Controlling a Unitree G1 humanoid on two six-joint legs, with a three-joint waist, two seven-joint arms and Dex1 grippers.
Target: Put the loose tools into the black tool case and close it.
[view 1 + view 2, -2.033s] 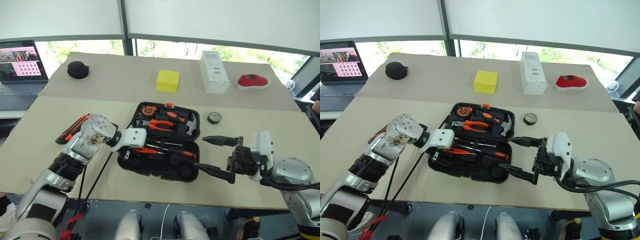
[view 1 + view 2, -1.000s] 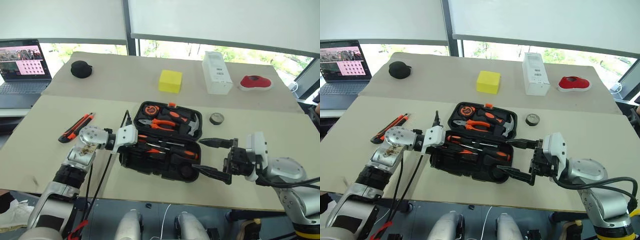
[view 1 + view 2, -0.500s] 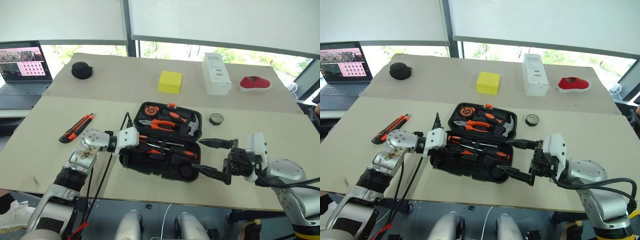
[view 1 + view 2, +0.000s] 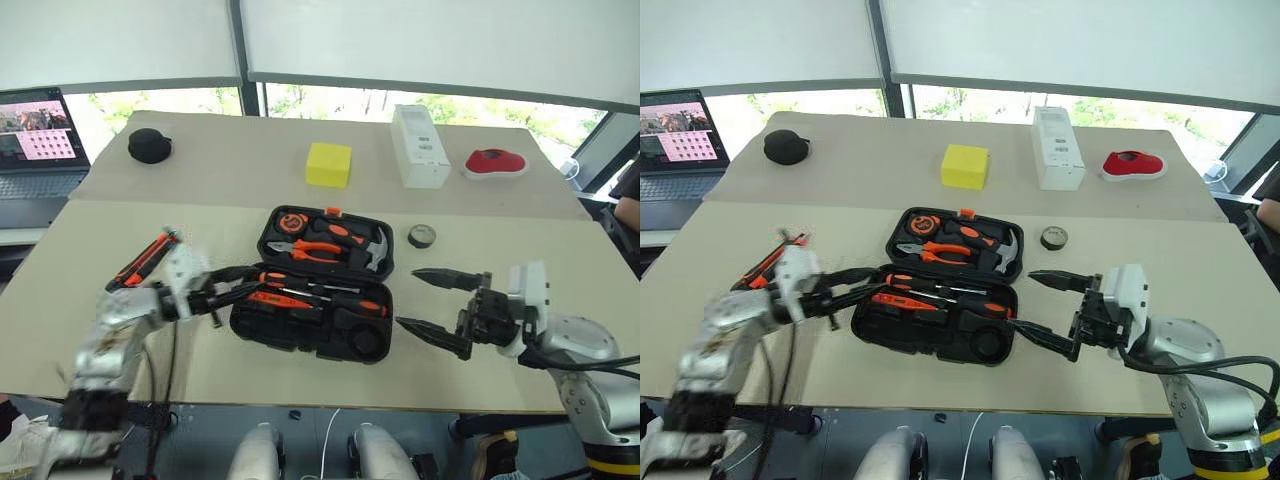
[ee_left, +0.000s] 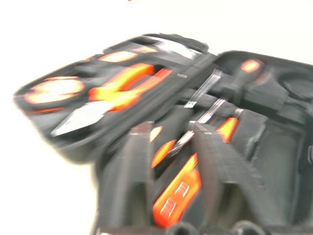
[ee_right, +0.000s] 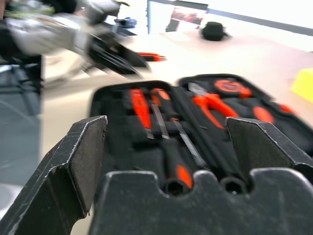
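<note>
Right end effector (image 4: 437, 300) spread wide, empty, beside open black tool case (image 4: 318, 283) mid-desk. Left end effector (image 4: 232, 282) parted, at case's edge. Matte beige desk (image 4: 500, 240); utility knife (image 4: 143, 259) outside; windows behind.

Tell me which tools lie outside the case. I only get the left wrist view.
Observer: The orange-and-black utility knife lies on the table, left of the black tool case.
Operator: Anything else out?
Observer: A small dark tape roll sits on the table off the case's far right corner.
Operator: Where is the right gripper?
Observer: The right gripper hovers open at the case's right end, holding nothing.
</note>
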